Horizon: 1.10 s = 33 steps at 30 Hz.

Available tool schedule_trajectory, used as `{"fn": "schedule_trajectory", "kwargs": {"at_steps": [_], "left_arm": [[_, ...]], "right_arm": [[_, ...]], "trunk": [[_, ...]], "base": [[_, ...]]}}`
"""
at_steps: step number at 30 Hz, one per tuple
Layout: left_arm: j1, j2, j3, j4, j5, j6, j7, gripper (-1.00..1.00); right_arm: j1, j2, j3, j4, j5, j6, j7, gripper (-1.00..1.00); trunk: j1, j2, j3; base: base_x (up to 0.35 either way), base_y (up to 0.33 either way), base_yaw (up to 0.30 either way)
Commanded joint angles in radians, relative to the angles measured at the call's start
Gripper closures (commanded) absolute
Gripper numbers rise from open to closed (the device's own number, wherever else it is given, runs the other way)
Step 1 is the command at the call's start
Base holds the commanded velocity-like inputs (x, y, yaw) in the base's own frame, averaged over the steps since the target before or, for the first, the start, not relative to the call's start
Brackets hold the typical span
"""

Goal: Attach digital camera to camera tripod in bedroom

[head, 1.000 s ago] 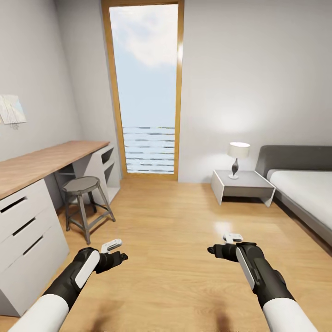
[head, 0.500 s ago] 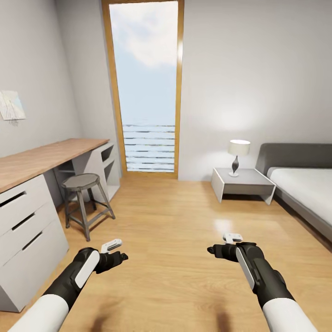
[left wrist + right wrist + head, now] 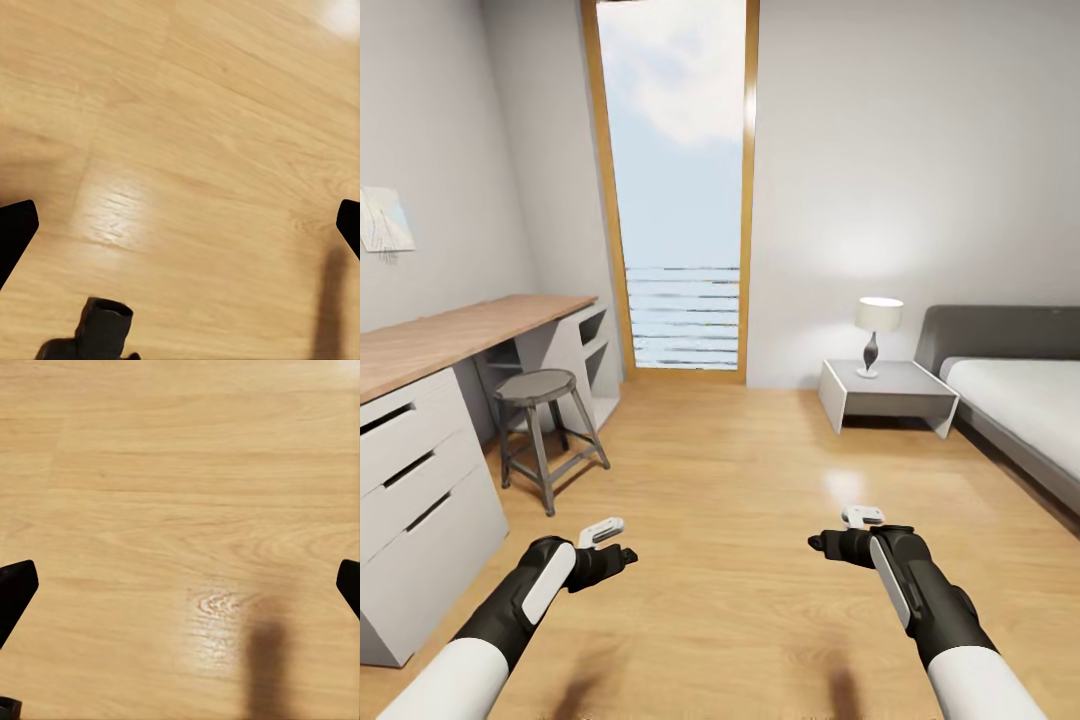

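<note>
Both jaws spread, empty | over bedroom floor [image 3: 740, 480]

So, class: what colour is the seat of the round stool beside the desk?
Dark grey, like its legs; the stool shows best in the head view.

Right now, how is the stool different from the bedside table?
The stool has a round grey seat on thin splayed legs; the bedside table is a low white box shape. The stool's seat is bare; the bedside table carries a lit lamp. Both stand on the wood floor.
</note>
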Motion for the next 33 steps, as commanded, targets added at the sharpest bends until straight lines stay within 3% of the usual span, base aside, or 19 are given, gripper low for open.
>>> {"fn": "schedule_trajectory", "kwargs": {"at_steps": [1,7,12,13,18,24,33], "left_arm": [[-0.001,0.001,-0.005,-0.002,0.011,0.002,0.009,-1.0],[-0.001,0.002,-0.005,-0.004,0.011,0.002,0.009,-1.0],[-0.001,0.009,0.007,-0.021,0.024,0.005,-0.004,-1.0],[-0.001,0.012,0.036,-0.028,0.048,0.008,-0.007,-1.0],[-0.001,0.016,0.079,-0.032,0.094,0.014,-0.01,-1.0],[-0.001,0.024,0.09,-0.038,0.113,0.018,-0.03,-1.0],[-0.001,0.05,0.092,-0.037,0.118,0.02,-0.174,-1.0]], "right_arm": [[-0.001,0.0,-0.001,-0.001,-0.003,0.005,0.002,-1.0],[-0.001,0.001,-0.001,-0.004,-0.004,0.004,0.003,-1.0],[-0.001,-0.006,-0.003,-0.008,0.003,0.005,0.235,-1.0],[-0.001,-0.008,-0.005,-0.008,0.008,0.005,0.347,-1.0],[-0.001,-0.03,-0.006,-0.005,0.005,0.005,0.453,-1.0],[-0.001,-0.042,-0.006,-0.003,0.01,0.005,0.481,-1.0],[-0.001,-0.045,-0.006,-0.01,0.0,0.006,0.494,-1.0]], "trunk": [[0.004,-0.008,-0.004],[0.027,-0.05,-0.023],[0.046,-0.085,-0.039],[0.05,-0.092,-0.042],[0.062,-0.113,-0.059],[0.065,-0.115,-0.082],[0.069,-0.117,-0.117]], "base": [[0.0,0.0,0.0],[0.0,0.0,0.0],[0.0,0.0,0.0],[0.0,0.0,0.0],[0.0,0.0,0.0],[0.0,0.0,0.0],[0.0,0.0,0.0]]}}
